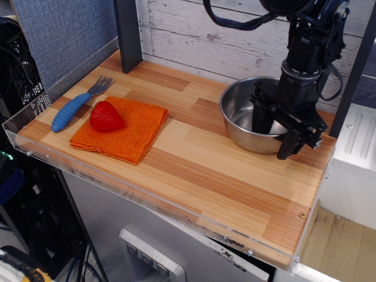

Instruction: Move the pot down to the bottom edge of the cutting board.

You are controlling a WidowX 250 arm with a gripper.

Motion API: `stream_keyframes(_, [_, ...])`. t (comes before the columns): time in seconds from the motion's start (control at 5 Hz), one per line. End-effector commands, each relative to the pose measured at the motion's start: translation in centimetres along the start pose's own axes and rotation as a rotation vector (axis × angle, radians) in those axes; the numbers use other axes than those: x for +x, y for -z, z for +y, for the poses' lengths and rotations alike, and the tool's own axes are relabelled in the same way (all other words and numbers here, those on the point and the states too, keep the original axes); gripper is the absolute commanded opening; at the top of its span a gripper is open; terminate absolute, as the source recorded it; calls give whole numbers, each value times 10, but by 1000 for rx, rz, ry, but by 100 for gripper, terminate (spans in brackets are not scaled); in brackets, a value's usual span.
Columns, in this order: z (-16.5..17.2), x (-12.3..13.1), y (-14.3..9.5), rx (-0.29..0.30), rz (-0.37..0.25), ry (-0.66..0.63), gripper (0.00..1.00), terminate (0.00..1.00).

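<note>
The pot (239, 114), a shiny steel bowl, stands upright at the far right of the cutting board (194, 170), near its back edge. My black gripper (274, 141) comes down from above over the pot's right front rim. Its jaws are open and straddle the rim: one finger is inside the bowl, the other finger (286, 151) is outside, low by the board. I cannot tell whether either finger touches the rim. The arm hides the pot's right side.
A red strawberry toy (106, 116) lies on an orange cloth (129, 134) at the left, with a blue-handled fork (73, 108) beside it. A dark post (128, 35) stands at the back left. A clear acrylic rim (117, 183) lines the front edge.
</note>
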State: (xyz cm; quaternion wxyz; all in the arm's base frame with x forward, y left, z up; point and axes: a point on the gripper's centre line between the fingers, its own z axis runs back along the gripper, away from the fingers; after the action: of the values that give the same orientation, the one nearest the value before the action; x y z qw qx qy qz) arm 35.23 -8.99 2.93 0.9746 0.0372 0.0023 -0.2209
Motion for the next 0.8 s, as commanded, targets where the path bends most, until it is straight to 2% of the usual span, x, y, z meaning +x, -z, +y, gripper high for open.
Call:
stream_keyframes(0.0, [3,-5,-32,17,-86,-4,0,0])
stream_keyframes(0.4, [24,-11,-37,-2,-110,-72,0,0])
stream_keyframes(0.6, [50,-18,-55,-31,-155,-150,0,0])
